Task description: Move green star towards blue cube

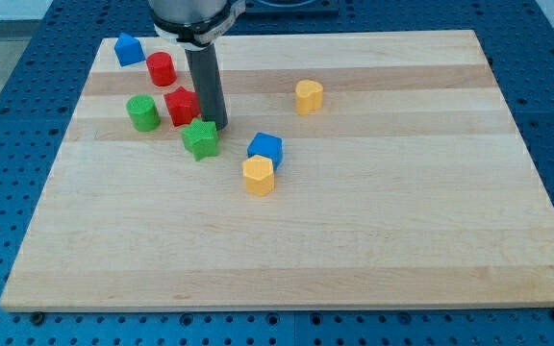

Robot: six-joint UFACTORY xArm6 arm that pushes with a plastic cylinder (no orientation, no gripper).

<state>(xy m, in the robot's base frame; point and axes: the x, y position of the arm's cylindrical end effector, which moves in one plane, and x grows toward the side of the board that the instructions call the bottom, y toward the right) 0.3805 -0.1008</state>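
The green star (200, 139) lies on the wooden board (373, 221), left of centre. The blue cube (266, 148) sits a short way to its right, touching a yellow hexagonal block (258, 176) just below it. My tip (214, 126) stands right at the star's upper right edge, to the right of a red star-like block (181, 106). The rod rises from there to the view's top.
A green cylinder (143, 112) is left of the red star. A red cylinder (161, 68) and a blue house-shaped block (128, 49) lie near the top left corner. A yellow block (308, 96) sits right of the rod, toward the top.
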